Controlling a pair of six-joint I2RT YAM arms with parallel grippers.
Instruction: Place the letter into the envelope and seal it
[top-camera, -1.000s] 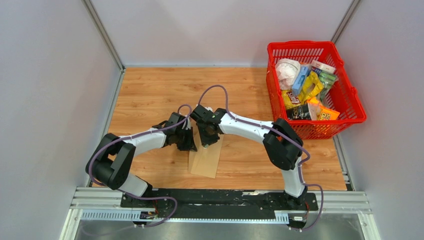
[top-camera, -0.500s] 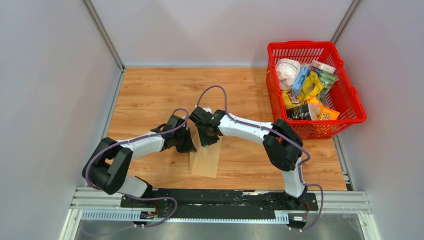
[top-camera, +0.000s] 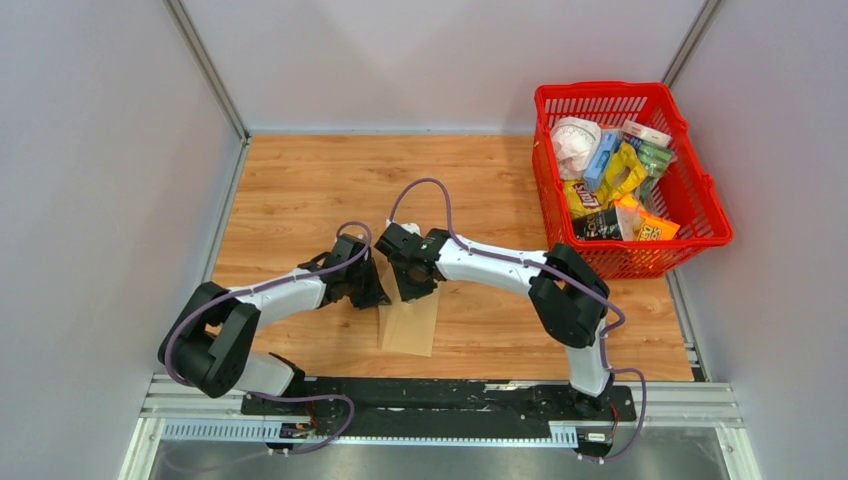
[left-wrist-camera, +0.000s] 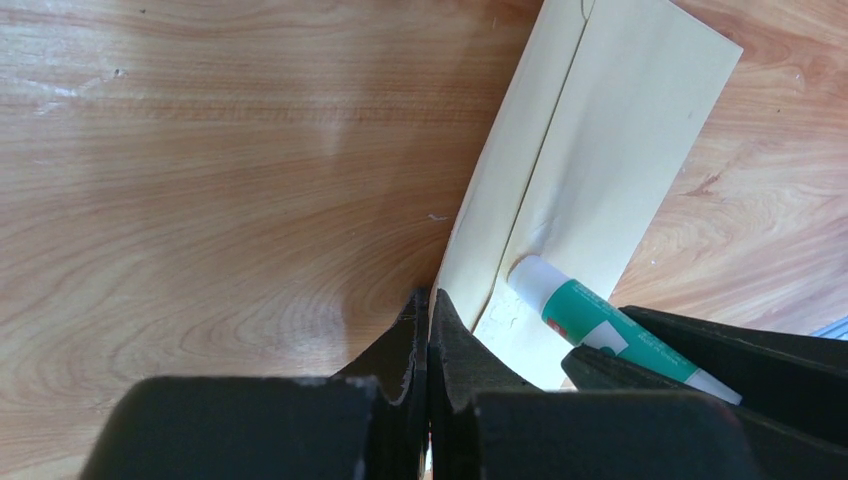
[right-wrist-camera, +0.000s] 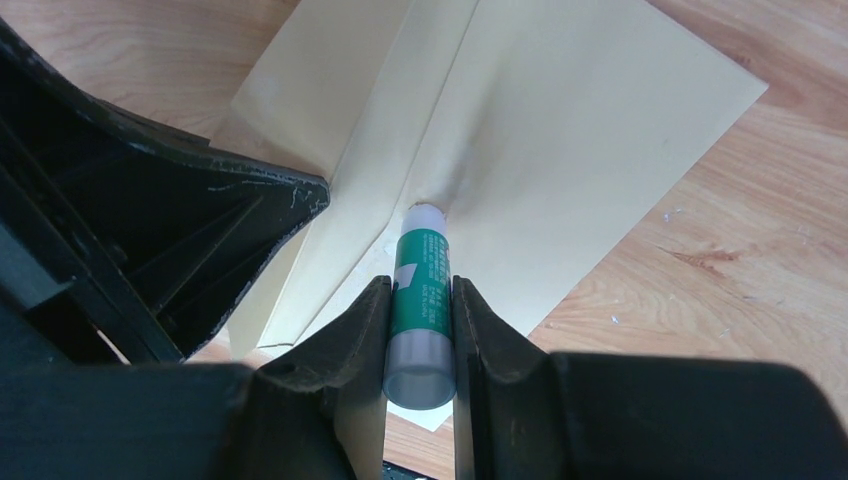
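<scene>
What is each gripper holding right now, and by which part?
The right gripper clamps a green glue stick around its lower body, its tip on the envelope. The left gripper is shut at the envelope's edge; a pinch cannot be confirmed.

Item: glue stick (right-wrist-camera: 420, 260), clamped between the fingers of the right tool (right-wrist-camera: 422, 290). It has a green label with fine white print running along the barrel, too small to read in either wrist view. Item: red basket (top-camera: 640, 95), upper right of the top view, filled with packets. A yellow packet (top-camera: 622, 170) lies beside a dark band of pale lettering, and an orange packet (top-camera: 655, 230) carries dark lettering; both are too blurred to read. No text is legible anywhere.
</scene>
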